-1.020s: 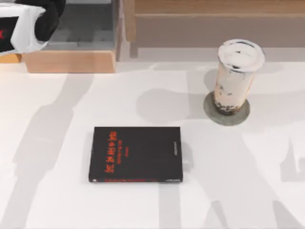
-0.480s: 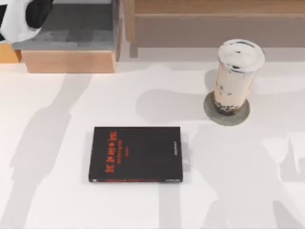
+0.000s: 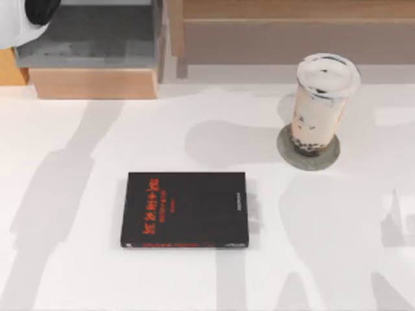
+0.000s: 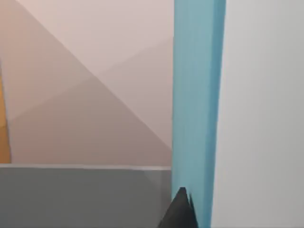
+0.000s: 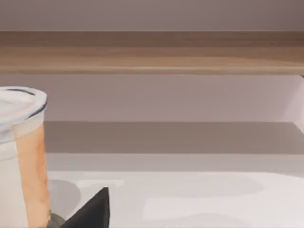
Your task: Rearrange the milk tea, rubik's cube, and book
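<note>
**Holdings, view by view**

Top: milk tea [image 3: 321,103] stood on grey coaster [image 3: 308,148], tabletop's [image 3: 78,194] right; black book [image 3: 185,209] lay centre.

Left wrist: teal book [image 4: 197,104] beside the left pincer, clamped or not undeterminable; stiff, grippable by edges.

Right wrist: right pincer beside the milk tea, spread undeterminable; cup probably top-heavy, slippery.

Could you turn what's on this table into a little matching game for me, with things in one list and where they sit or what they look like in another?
Things:
1. milk tea
2. black book
3. coaster
4. wooden tray

Descriptions:
A. lies flat near the middle of the table, red lettering on its cover
B. flat grey disc under the cup
C. stands upright at the table's right, white lid on
D. grey-floored, at the far left of the table

Pairs: 1-C, 2-A, 3-B, 4-D
</note>
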